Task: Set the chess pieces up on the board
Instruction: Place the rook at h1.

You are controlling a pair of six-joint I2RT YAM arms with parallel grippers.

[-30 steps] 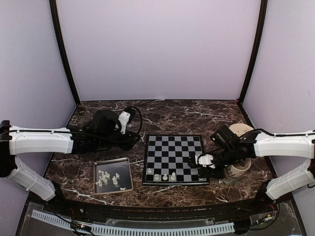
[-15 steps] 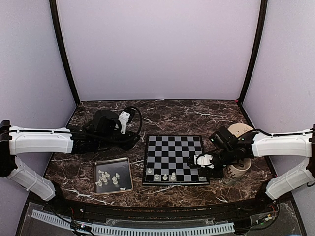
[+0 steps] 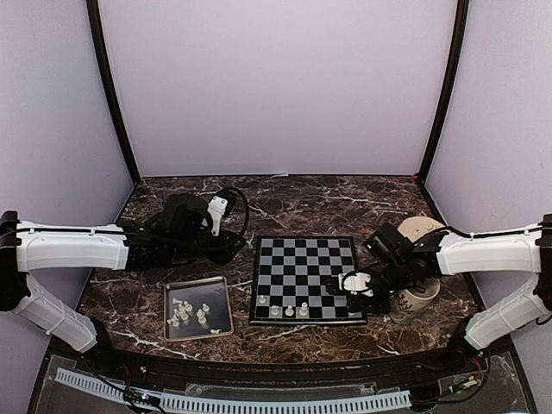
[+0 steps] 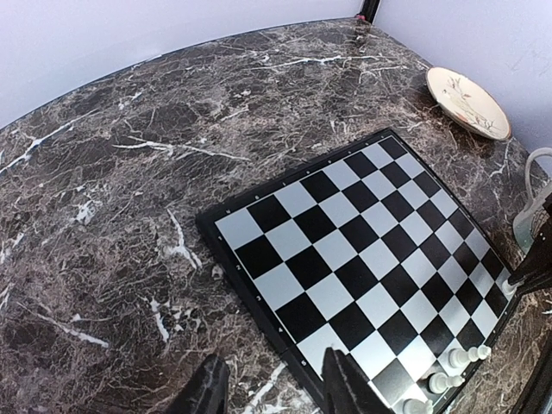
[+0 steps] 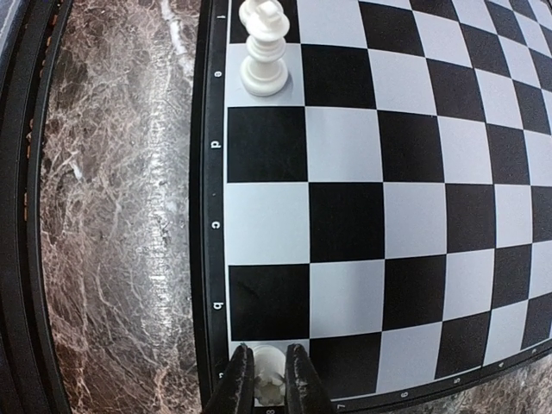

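Right gripper (image 5: 268,377) shifted left, chess piece (image 5: 270,391) clamped between its fingers (image 5: 236,385).

we take this for a robot lab's test cell rather than a home. plain lilac walls (image 3: 276,86) close it in on three sides, with dark posts (image 3: 110,95) running up the corners. a marble-patterned counter (image 3: 293,194) makes its floor. a white left arm (image 3: 69,246) and right arm (image 3: 492,254) reach in from its near edge, where a slotted white cable duct (image 3: 259,403) runs. the board (image 3: 304,259) and a metal tray (image 3: 217,283) lie on the counter.
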